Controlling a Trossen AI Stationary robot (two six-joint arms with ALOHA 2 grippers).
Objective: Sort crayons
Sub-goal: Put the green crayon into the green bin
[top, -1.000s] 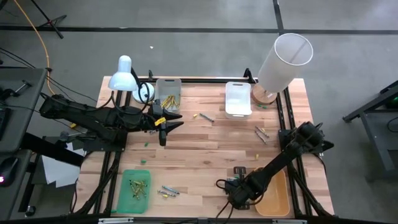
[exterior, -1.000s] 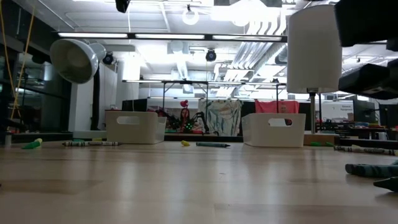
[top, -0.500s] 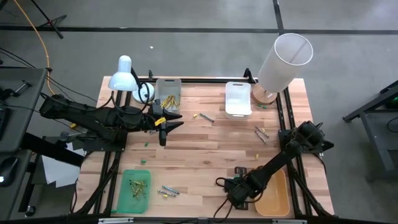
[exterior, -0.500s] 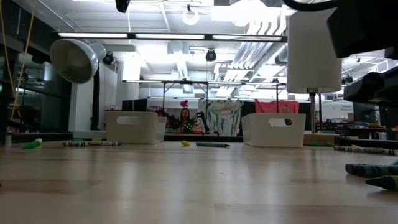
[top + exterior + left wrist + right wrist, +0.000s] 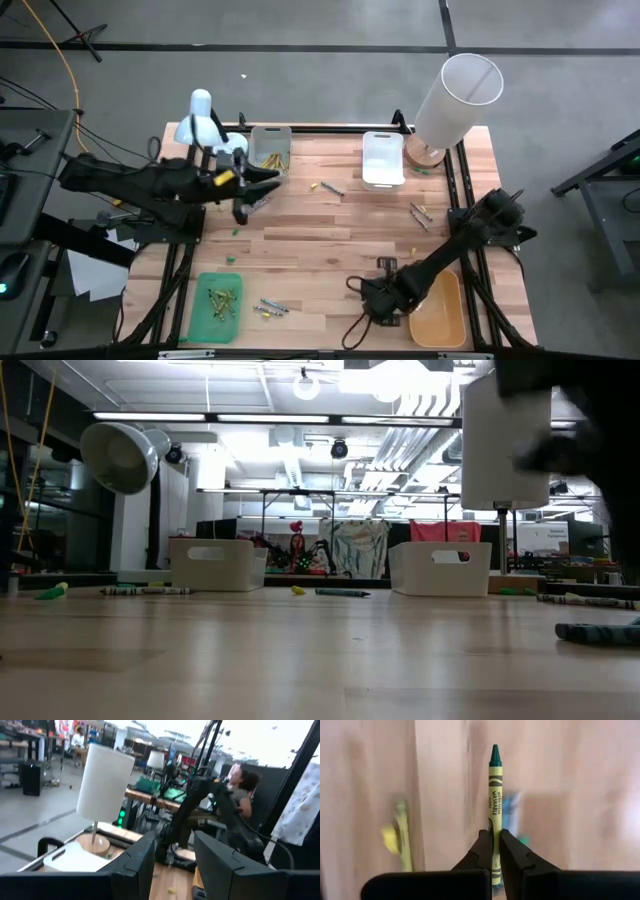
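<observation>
My right gripper (image 5: 380, 300) hangs over the table's near right part, shut on a green crayon (image 5: 494, 795) that has a yellow-green wrapper and a dark green tip. A yellow crayon (image 5: 400, 835) and a blue one (image 5: 512, 815) lie blurred on the wood below it. More crayons lie loose on the table (image 5: 328, 187) (image 5: 420, 213) (image 5: 270, 307), and one dark crayon (image 5: 600, 632) shows at the right in the low view. My left gripper (image 5: 172, 865) is raised at the far left, open, with nothing between its fingers. My right gripper pinches the green crayon between its two fingertips, on the wrapper near the blunt end (image 5: 493, 837). The fingers come from above, pointing steeply down. The crayon sticks out past the fingertips with its pointed tip (image 5: 494, 751) away from them, lifted clear of the table.
A green tray (image 5: 195, 312) with crayons stands at the near left, a grey tray (image 5: 256, 150) with yellow crayons at the far left, a white tray (image 5: 382, 160) at the far middle, an orange tray (image 5: 445, 318) at the near right. A desk lamp (image 5: 200, 120) and a tall white lampshade (image 5: 455, 95) stand at the back.
My right gripper has risen with the green crayon, which has left the table beside the dark crayon. My left gripper has risen and drawn back toward the table's left edge.
</observation>
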